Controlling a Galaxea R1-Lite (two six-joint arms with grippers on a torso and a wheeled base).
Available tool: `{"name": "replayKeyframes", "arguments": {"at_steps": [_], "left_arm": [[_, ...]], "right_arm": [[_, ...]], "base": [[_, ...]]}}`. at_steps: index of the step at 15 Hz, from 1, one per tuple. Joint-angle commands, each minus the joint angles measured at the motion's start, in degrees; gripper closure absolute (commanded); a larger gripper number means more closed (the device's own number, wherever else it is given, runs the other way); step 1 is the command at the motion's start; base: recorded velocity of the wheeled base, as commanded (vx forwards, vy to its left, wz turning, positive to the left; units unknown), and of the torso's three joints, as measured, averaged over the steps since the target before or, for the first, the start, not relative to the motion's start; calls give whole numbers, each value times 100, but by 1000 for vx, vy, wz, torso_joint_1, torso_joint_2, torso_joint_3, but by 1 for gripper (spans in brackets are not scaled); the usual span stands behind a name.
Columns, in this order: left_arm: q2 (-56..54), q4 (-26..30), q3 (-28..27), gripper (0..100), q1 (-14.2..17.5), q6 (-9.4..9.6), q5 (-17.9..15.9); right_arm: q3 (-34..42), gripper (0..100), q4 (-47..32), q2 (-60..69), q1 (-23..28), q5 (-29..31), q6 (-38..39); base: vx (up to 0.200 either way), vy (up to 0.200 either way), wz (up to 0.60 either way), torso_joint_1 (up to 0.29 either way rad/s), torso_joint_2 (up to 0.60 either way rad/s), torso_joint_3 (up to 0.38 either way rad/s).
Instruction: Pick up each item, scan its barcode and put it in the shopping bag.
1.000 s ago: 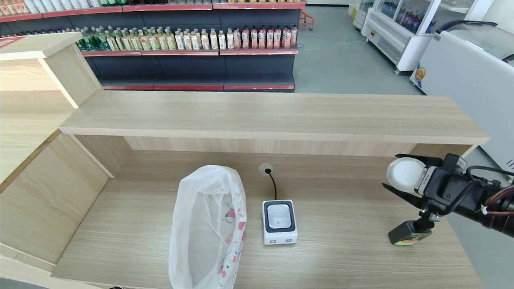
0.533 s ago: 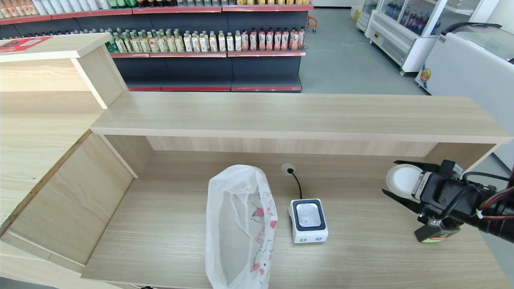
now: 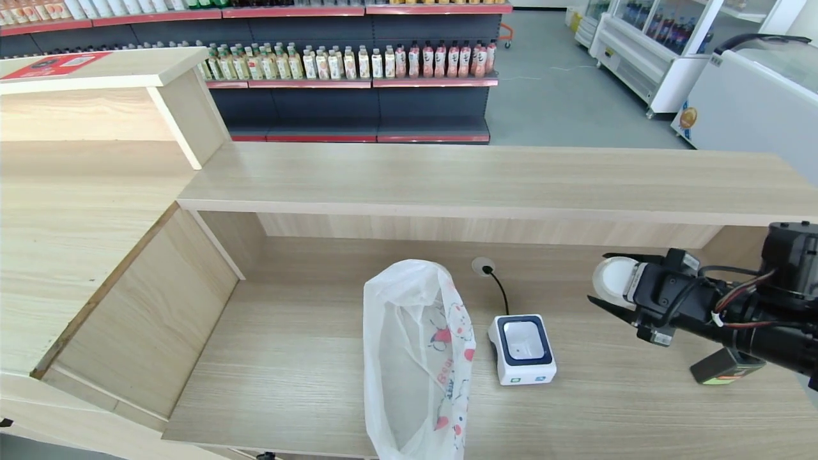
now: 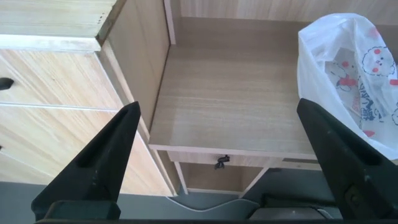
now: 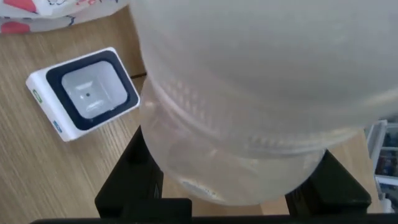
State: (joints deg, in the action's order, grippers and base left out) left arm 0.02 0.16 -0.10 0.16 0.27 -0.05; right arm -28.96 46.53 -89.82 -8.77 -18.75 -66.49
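Note:
My right gripper (image 3: 617,284) hangs above the counter's right side, shut on a white round container (image 3: 607,279) held roughly upright. A white barcode scanner (image 3: 522,348) with a dark window sits on the counter to the left of and below the gripper. In the right wrist view the translucent container (image 5: 249,93) is up close, with the scanner (image 5: 87,93) beyond it. An open white shopping bag (image 3: 415,358) with red print stands left of the scanner. My left gripper (image 4: 217,162) is open, high off the counter's front edge, with the bag (image 4: 351,68) to one side.
A small dark box (image 3: 725,370) with a green and red end lies on the counter at the right, under my right arm. A black cable (image 3: 497,287) runs from the scanner to a hole at the back. A raised wooden ledge (image 3: 498,182) borders the far side.
The head camera has swung, shifting the whole scene to the right. Measured against the scanner, my right gripper has carried the container leftward toward it. The dark box has stayed put.

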Motion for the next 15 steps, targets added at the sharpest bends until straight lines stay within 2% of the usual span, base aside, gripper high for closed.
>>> {"name": "replayKeyframes", "arguments": {"at_steps": [1, 6, 11, 15], "left_arm": [[-2, 2, 1, 0, 2, 8, 5], [-2, 2, 1, 0, 2, 8, 5], [-2, 2, 1, 0, 2, 8, -4], [-2, 2, 1, 0, 2, 8, -4]], "right_arm": [[-39, 100, -21, -290, -11, -67, 13], [-575, 100, 14, -1081, 24, -1245, 66], [-1146, 100, 23, -1749, 42, -1693, 57], [-1243, 100, 242, -2092, 112, -2150, 57]], "base": [[0, 0, 0, 0, 0, 0], [0, 0, 0, 0, 0, 0], [0, 0, 0, 0, 0, 0], [0, 0, 0, 0, 0, 0]]}}
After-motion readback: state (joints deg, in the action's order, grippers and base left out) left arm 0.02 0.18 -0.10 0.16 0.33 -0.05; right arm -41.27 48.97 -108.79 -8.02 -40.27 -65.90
